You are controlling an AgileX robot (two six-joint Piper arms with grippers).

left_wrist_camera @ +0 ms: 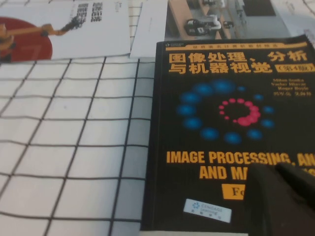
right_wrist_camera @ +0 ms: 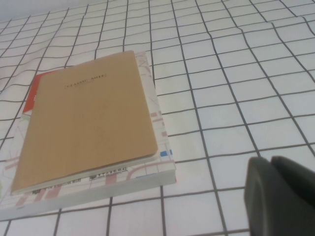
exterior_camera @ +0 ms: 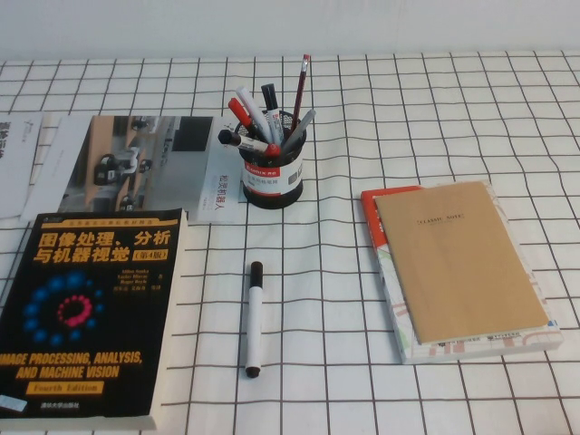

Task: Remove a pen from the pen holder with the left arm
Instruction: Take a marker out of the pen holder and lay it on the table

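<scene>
A black mesh pen holder [exterior_camera: 273, 178] stands at the middle back of the table with several pens and markers upright in it. One white marker with black caps [exterior_camera: 254, 318] lies flat on the cloth in front of it. Neither arm appears in the high view. In the left wrist view my left gripper [left_wrist_camera: 275, 169] hovers over the black textbook [left_wrist_camera: 231, 132], its dark fingers pressed together with nothing between them. My right gripper [right_wrist_camera: 269, 161] hangs over bare cloth beside the tan notebook [right_wrist_camera: 88, 118], fingers together and empty.
The black textbook [exterior_camera: 86, 317] lies at the front left, with papers and a magazine [exterior_camera: 136, 163] behind it. On the right, the tan notebook [exterior_camera: 458, 263] tops a stack of books. A white gridded cloth [exterior_camera: 317, 381] covers the table.
</scene>
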